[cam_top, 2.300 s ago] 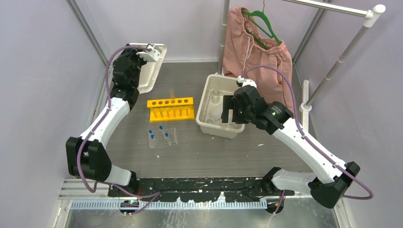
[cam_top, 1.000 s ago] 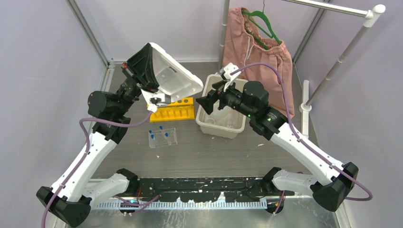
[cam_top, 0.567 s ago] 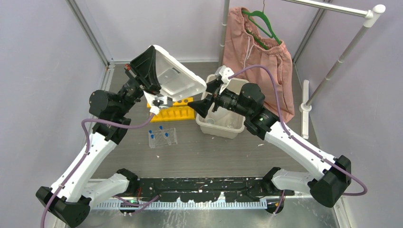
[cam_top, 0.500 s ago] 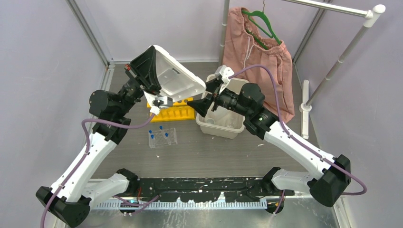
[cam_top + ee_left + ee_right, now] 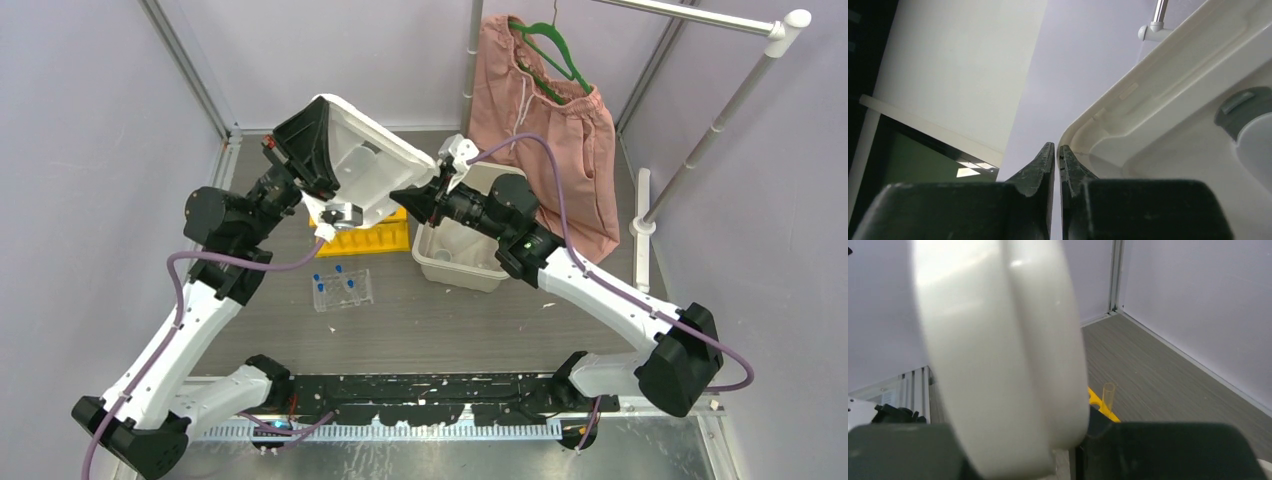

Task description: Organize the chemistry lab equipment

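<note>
**Two grips on one tilted lid**

My left gripper is pinched tight on a rim corner of the shallow white plastic lid. The lid hangs tilted above the middle of the worktop.

I judge the step to be a shared hold. My right gripper straddles the lid's opposite rim, though I cannot tell whether those fingers are clamped yet. To do it well I should seat that rim deep, squeeze firmly, then level both ends together so the lid does not twist.

Whether the lid holds anything I cannot tell. Beneath it stands the yellow six-hole plastic tube rack, with one clear tube upright in it. Toward the near edge, the clear plastic grid rack carries small blue-capped tubes. Right of centre sits a deep white plastic tub, and my right arm hides most of its inside.
</note>
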`<state>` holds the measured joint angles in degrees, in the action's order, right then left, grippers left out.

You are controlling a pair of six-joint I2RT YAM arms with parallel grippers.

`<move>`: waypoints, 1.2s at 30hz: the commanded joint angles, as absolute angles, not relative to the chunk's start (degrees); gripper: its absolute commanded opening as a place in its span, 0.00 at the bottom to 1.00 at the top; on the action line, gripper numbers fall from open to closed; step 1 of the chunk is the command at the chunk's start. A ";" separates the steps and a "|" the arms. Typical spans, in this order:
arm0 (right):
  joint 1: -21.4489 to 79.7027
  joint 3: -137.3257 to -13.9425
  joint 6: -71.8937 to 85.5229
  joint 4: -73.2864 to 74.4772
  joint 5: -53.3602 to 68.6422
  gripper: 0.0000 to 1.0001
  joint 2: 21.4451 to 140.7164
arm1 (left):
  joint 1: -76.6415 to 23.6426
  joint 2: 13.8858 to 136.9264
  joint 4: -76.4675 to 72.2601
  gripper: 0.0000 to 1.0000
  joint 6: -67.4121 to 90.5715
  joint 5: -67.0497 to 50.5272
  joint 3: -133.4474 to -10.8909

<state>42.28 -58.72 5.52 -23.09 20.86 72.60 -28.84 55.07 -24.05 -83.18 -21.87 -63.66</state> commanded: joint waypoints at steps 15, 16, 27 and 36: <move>42.57 -71.63 -27.04 -1.02 0.72 0.02 60.50 | -29.07 49.95 10.39 1.00 -81.61 -13.59 -71.67; 42.57 -70.92 -29.82 1.03 0.24 0.02 59.27 | -29.09 49.74 12.68 1.00 -79.83 -13.00 -72.24; 42.58 -57.65 -51.83 6.10 -16.76 0.02 52.40 | -29.09 49.89 22.02 1.00 -65.62 -9.83 -74.85; 43.13 -46.13 -70.09 -7.38 -24.86 0.01 53.63 | -29.09 50.07 26.55 1.00 -63.41 -10.02 -74.86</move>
